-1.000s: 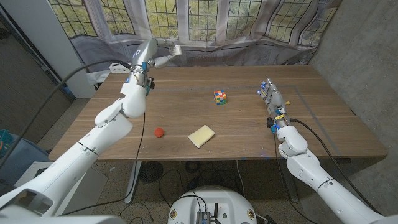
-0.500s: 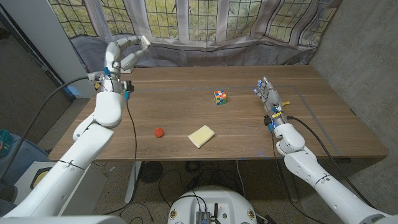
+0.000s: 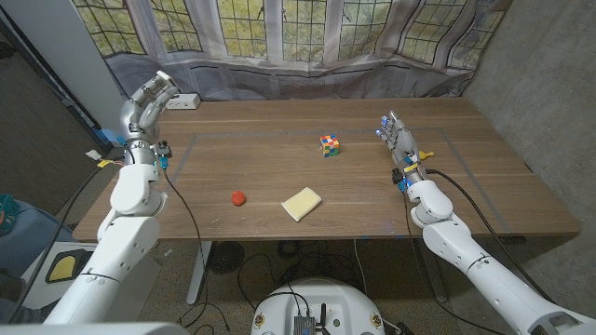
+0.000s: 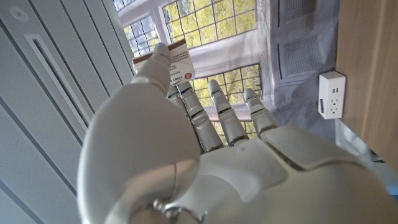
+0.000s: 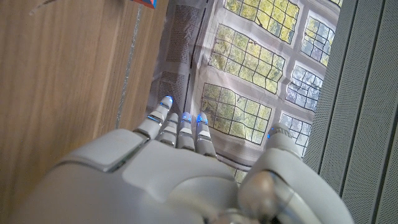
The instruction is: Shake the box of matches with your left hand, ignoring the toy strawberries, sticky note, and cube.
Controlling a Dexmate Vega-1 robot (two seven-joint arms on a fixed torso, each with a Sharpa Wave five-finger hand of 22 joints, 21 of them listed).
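Leaded windows back the wooden tabletop [image 3: 484, 186]. Raised off its far left corner, the left hand [image 3: 149, 95] pinches the box of matches [image 4: 177, 59]. At the right, the right hand [image 3: 399, 141] stands empty, fingers straight.

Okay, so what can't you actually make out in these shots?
- Matchbox: left wrist view, mostly hidden behind the left robot hand; its print is too small to read. In the head view it's just a small white piece at that robot hand's fingertips.
- Right robot hand: head view, seen edge-on, so its palm side is hidden.
- Cube: head view, its far sides are hidden.
- Strawberry: head view, just a red blob.
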